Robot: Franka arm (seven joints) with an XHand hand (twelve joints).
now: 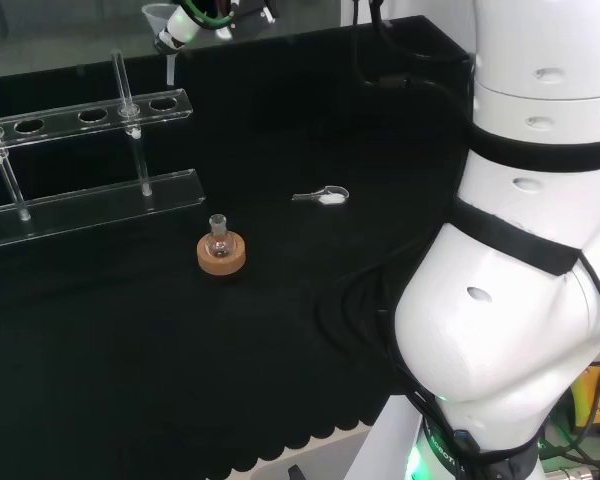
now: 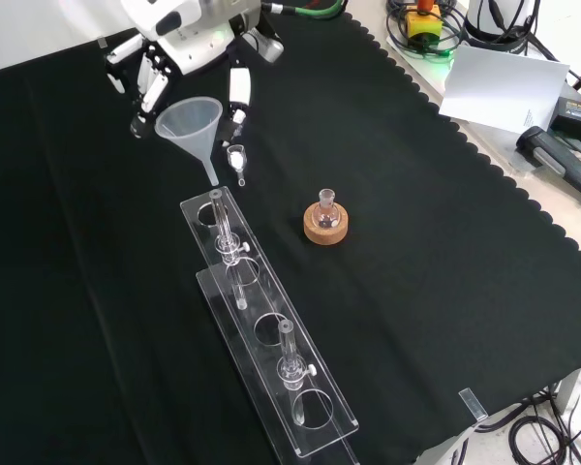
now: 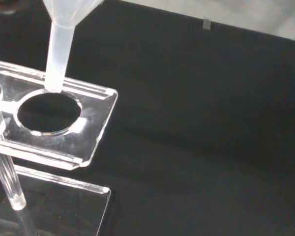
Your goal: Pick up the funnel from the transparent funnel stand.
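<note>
In the upper left of the front view, the hand (image 2: 179,44) grasped the funnel (image 2: 192,124), its fingers (image 2: 238,92) curled about the wide rim. The funnel hung clear above the far end of the transparent funnel stand (image 2: 271,339), its stem tip just over the end hole. In the wrist view the stem (image 3: 59,49) stood over the edge of that hole (image 3: 49,112). Right of the stand in the front view, a small flask (image 2: 326,206) sat on a cork ring (image 2: 325,227), and a spoon (image 2: 237,160) lay near the funnel's stem.
</note>
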